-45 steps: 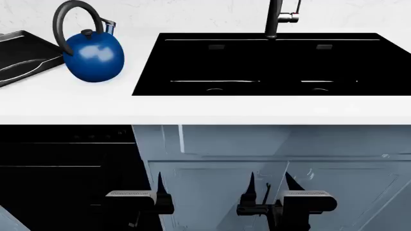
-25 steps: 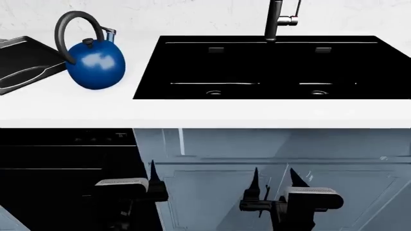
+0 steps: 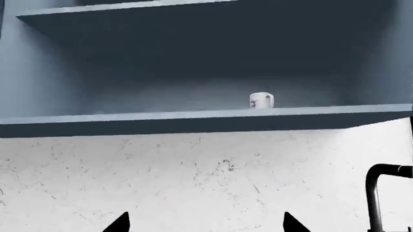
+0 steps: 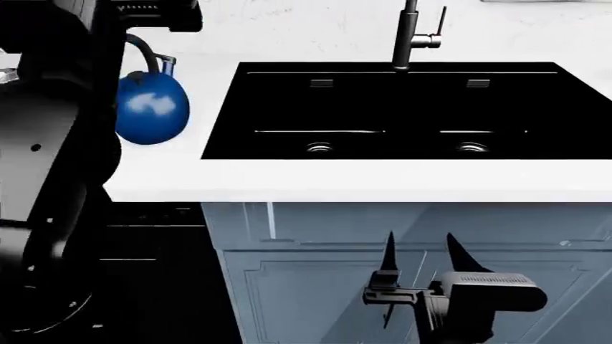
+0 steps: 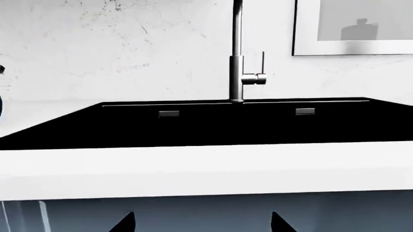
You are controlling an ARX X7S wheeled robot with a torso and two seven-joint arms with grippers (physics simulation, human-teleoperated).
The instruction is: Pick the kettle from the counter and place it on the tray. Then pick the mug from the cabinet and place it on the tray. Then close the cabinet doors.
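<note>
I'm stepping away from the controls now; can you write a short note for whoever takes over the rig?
Left tool: raised, facing the marbled wall and the open blue-grey wall cabinet; tips apart, empty.
Right tool: low in front of the blue base cabinet below the counter edge; open, empty.
Round glossy deep-blue kettle: on the smooth white countertop, beside the black double sink, partly hidden by the left arm.
Small white mug: on the cabinet shelf.
Black tray: not in view now.
Done: nothing.
Left: kettle to tray, mug to tray, close the cabinet doors.
</note>
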